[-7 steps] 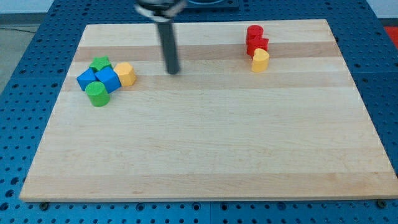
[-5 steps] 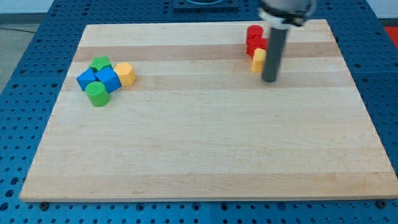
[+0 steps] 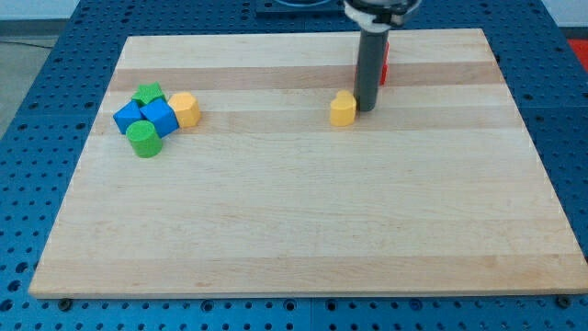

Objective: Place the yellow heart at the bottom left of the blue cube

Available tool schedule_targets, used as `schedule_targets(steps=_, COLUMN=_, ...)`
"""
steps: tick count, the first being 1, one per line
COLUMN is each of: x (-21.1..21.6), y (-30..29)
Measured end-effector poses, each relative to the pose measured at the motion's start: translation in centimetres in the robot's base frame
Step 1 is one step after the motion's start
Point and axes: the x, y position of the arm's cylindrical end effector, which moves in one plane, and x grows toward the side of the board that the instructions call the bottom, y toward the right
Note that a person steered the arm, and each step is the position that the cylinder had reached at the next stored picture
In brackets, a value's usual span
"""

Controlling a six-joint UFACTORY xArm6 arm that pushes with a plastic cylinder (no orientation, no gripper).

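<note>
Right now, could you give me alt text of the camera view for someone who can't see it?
A dark rod reaches down onto a wooden board, my tip touching the right side of a yellow heart near the board's top middle. Red blocks sit partly hidden behind the rod. At the view's left huddle a blue cube, another blue block, a green star, a green cylinder and a yellow block.

Pale wood board, matt blocks, dark rod

The board (image 3: pixel 303 221) is light wood with faint grain bands — smooth and matt. The yellow heart (image 3: pixel 343 108) and blue cube (image 3: pixel 159 117) look like painted, low-sheen solids. The rod ending in my tip (image 3: pixel 366 109) is dark and dull — the blue table (image 3: pixel 28 156) is perforated.
</note>
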Motion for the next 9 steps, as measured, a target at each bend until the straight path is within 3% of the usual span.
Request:
schedule_targets(steps=2, x=3.1, y=-6.6)
schedule_targets(steps=7, x=3.2, y=-23.1)
schedule_targets(steps=8, x=3.2, y=-17.7)
schedule_targets(steps=9, x=2.8, y=-7.5)
